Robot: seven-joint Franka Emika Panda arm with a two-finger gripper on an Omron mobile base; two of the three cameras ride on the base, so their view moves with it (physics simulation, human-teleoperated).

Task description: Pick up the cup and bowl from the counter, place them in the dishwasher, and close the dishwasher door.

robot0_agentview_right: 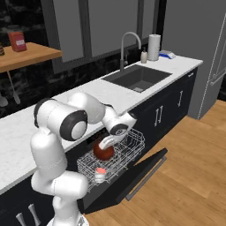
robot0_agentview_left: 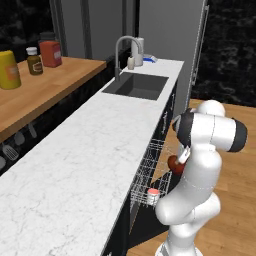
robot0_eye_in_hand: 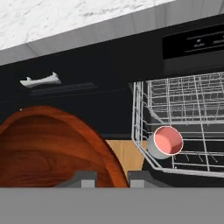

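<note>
Bowl (robot0_agentview_right: 103, 152), dark red-brown, held over pulled-out wire rack (robot0_agentview_right: 132, 145) of dishwasher; gripper (robot0_agentview_right: 106, 143) jaws clamped on its rim. Cup (robot0_agentview_right: 100, 174) sits in rack's front corner. Dishwasher door (robot0_agentview_right: 132, 178) hangs open below counter (robot0_agentview_left: 75, 160).

red-brown bowl (robot0_agentview_right: 103, 152) above rack, cup (robot0_agentview_right: 100, 174) inside it.

jars (robot0_agentview_left: 35, 60) on wooden shelf (robot0_agentview_left: 45, 87); faucet (robot0_agentview_right: 129, 47) behind sink (robot0_agentview_right: 137, 77).

Wire rack (robot0_agentview_right: 128, 150) pulled out under counter (robot0_agentview_left: 75, 165); cup (robot0_agentview_right: 100, 173) sits in rack's front corner.
</note>
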